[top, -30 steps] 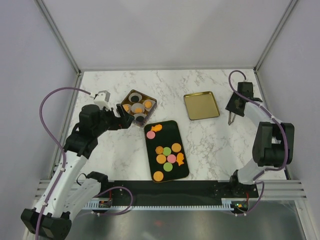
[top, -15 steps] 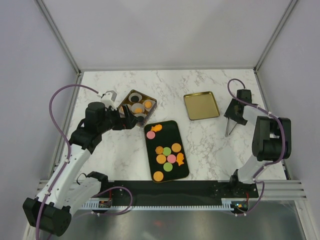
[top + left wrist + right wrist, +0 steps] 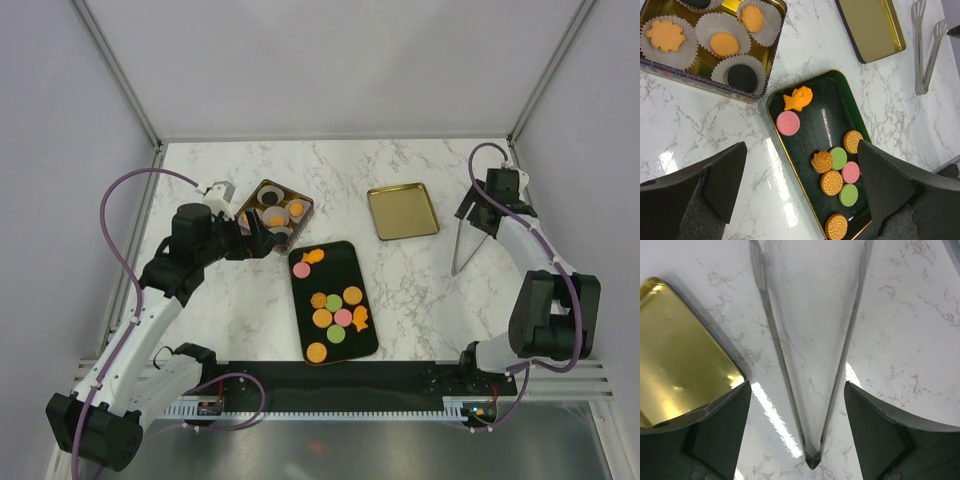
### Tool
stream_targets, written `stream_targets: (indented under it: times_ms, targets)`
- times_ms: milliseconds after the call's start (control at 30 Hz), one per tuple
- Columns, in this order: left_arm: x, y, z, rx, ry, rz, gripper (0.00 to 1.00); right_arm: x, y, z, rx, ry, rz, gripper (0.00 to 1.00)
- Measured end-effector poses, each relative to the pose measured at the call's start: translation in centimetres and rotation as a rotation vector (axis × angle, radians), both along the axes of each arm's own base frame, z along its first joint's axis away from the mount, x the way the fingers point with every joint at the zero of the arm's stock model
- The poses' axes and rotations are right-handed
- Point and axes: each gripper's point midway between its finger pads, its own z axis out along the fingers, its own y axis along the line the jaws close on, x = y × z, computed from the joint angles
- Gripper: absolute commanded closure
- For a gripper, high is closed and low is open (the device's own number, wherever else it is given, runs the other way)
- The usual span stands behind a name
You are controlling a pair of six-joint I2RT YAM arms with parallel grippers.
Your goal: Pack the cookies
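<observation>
The cookies (image 3: 337, 312), round orange, pink and green ones plus orange fish shapes, lie on a black tray (image 3: 325, 275). In the left wrist view several of these cookies (image 3: 832, 182) sit on the tray (image 3: 825, 125). A tin (image 3: 305, 212) of white paper cups holds orange and dark biscuits. My left gripper (image 3: 255, 238) is open and empty, above the table beside the tin and tray (image 3: 800, 200). My right gripper (image 3: 480, 208) is open over metal tongs (image 3: 460, 250). The tongs (image 3: 812, 390) lie flat on the table between its fingers, untouched.
A gold tin lid (image 3: 402, 211) lies upside down between the tray and the tongs, and shows in the right wrist view (image 3: 680, 350). The tin (image 3: 690, 82), lid (image 3: 870, 27) and tongs (image 3: 927, 55) also show in the left wrist view. Walls enclose the marble table.
My right gripper let go of the tongs, which now lie on the table, and drew back slightly. My left gripper moved slightly right toward the tin.
</observation>
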Motion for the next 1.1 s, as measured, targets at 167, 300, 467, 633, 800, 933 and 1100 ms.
stream_targets:
  times_ms: [167, 300, 467, 633, 800, 933, 1100]
  targets:
    - [0.0, 0.0, 0.0, 0.000, 0.000, 0.000, 0.00, 4.8, 3.6, 3.5, -0.010, -0.068, 0.113, 0.29]
    - [0.0, 0.0, 0.0, -0.001, 0.000, 0.001, 0.00, 10.0, 8.5, 3.2, -0.009, -0.077, 0.251, 0.47]
    - [0.0, 0.0, 0.1, -0.011, 0.006, 0.008, 0.00, 12.3, 10.3, -2.6, 0.000, 0.047, 0.317, 0.51]
    - [0.0, -0.1, 0.1, -0.020, 0.011, 0.014, 0.00, 11.9, 9.3, -6.6, -0.027, 0.168, 0.327, 0.51]
    - [0.0, -0.1, 0.1, -0.021, 0.013, 0.015, 0.00, 12.4, 9.2, -5.8, -0.043, 0.157, 0.341, 0.52]
    - [0.1, -0.1, -0.1, -0.020, 0.020, 0.015, 0.00, 12.2, 9.1, -6.0, -0.045, 0.171, 0.348, 0.52]
    - [0.2, -0.1, -0.4, -0.017, 0.030, 0.016, 0.00, 12.1, 9.1, -6.1, -0.049, 0.177, 0.350, 0.52]
